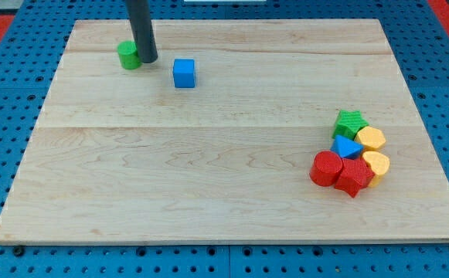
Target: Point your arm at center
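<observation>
Centre of worktop (232, 147) bare, well apart from my tip (148, 60), which touches green cylinder (128, 55), near blue cube (184, 73). No jaws: plain rod.

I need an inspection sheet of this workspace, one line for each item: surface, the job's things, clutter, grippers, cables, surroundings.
Surface: wooden board, its middle bare.
Job's things: my tip is near the view's top left, far from the board's centre, right beside the green cylinder; whether they touch cannot be told.
Clutter: blue cube alone to the right of my tip. A tight cluster at the view's lower right: green star, blue triangle, two yellow blocks, red cylinder, red star.
Grippers: none; a dark rod only.
Cables: nothing seen.
Surroundings: blue perforated base; red patches at the top corners.
</observation>
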### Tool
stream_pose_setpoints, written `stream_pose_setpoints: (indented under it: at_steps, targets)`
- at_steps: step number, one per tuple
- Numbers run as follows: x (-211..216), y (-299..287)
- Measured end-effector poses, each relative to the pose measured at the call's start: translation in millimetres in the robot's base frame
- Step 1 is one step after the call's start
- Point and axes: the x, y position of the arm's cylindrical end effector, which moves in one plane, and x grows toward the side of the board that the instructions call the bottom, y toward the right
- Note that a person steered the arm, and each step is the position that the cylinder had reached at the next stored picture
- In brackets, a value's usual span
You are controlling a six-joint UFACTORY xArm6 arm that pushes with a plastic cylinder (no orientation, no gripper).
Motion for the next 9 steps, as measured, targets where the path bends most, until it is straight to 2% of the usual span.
stream_pose_setpoints:
  at_steps: [1, 3, 8, 9]
  targets:
    - [-17.3, -23.7]
    - [32.4, 23.9]
    - [51.0, 21.4]
    - [69.5, 26.8]
